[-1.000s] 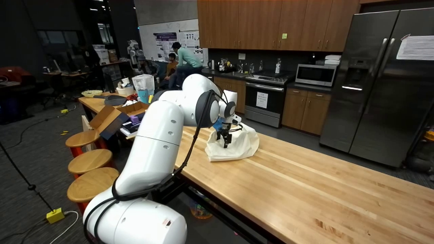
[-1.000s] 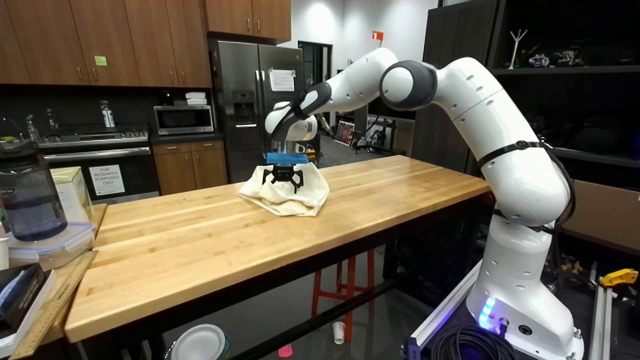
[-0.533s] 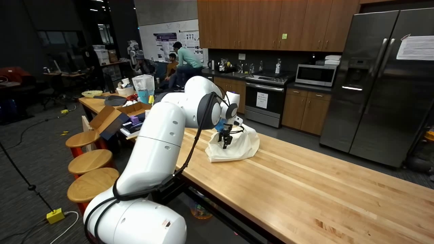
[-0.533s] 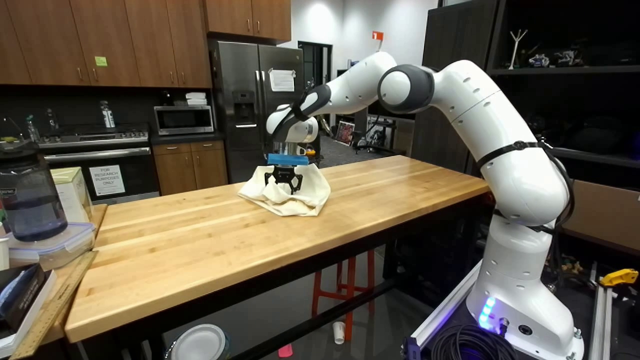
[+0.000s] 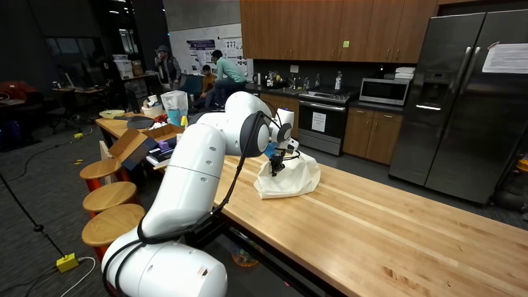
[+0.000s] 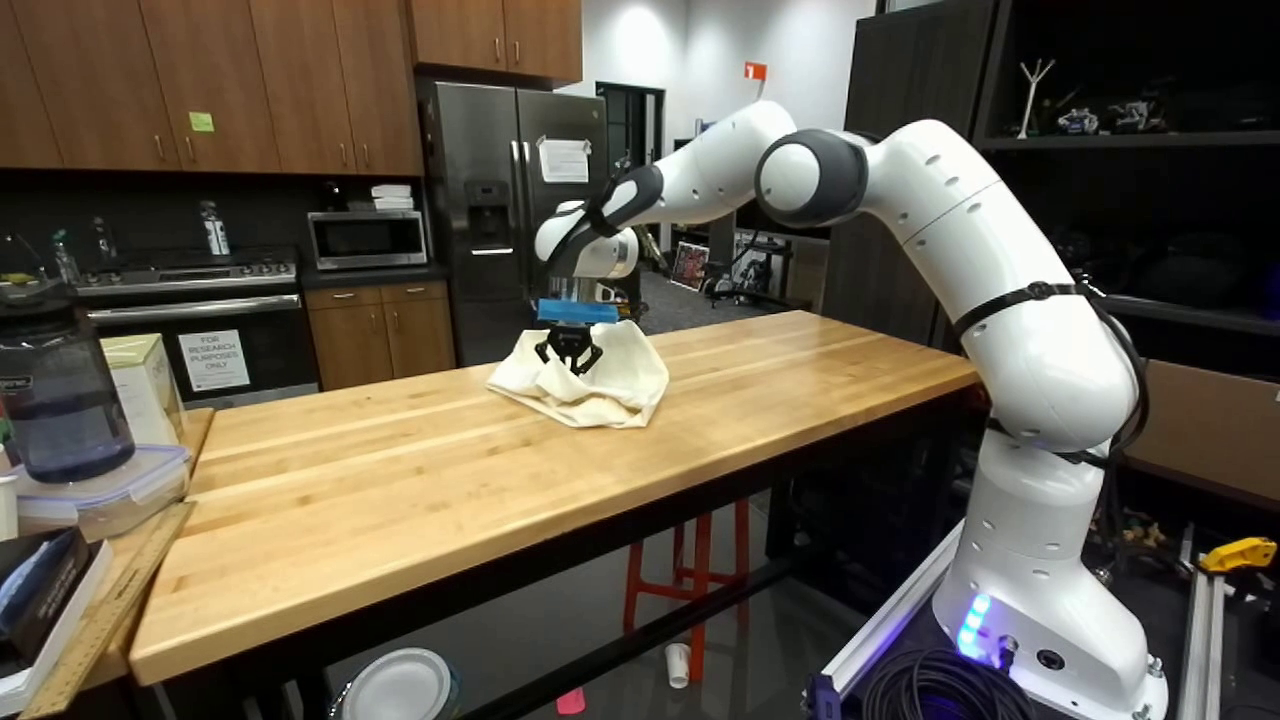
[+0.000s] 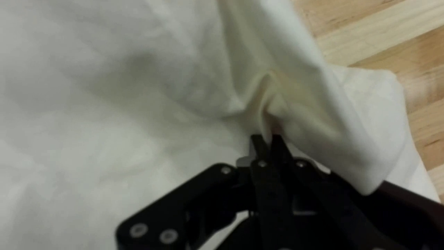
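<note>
A cream-coloured cloth (image 5: 295,182) lies in a loose, rumpled heap on the wooden surface (image 6: 400,490), with the fridge (image 6: 480,150) beyond it in an exterior view. It looks soft, matte and plain, warm and pale in both exterior views, greyer at the upper left of the wrist view, where a shadowy patch crosses it. The heap bulges up behind the pincer (image 7: 267,139) and spreads lower and flatter toward the camera in an exterior view, with a corner jutting out at its left and a darker, tan-tinted hollow between folds near its lower edge. The pincer is clenched on the cloth: seen from the wrist, its two tips are nearly together, with a narrow fold nipped between them. Just past the tips the cloth puckers into a small, tight arch, and long soft ridges run from there toward the top of that view. To the right, a raised flap covers part of the pincer, its lower end pointed and blurred, and past it a flat, blunt corner lies over the wood. On the left the cloth spreads broad and gently wrinkled. A blue block (image 6: 577,312) sits above the pincer.
</note>
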Controlling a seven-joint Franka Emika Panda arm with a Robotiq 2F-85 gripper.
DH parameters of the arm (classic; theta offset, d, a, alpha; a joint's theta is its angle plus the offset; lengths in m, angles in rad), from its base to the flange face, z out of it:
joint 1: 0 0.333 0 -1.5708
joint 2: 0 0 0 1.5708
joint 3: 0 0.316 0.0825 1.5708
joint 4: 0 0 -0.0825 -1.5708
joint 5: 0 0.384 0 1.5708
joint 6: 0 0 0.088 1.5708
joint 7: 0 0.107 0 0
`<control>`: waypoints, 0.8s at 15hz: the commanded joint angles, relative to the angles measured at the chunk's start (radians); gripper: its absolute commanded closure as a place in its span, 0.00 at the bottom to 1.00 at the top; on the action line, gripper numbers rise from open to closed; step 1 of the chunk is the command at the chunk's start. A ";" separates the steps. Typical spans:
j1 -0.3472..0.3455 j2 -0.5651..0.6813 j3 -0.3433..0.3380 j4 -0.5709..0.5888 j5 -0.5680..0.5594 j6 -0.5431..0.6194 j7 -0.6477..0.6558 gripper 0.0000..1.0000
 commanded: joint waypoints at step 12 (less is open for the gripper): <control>0.144 0.053 0.006 0.211 -0.258 -0.424 -0.086 0.99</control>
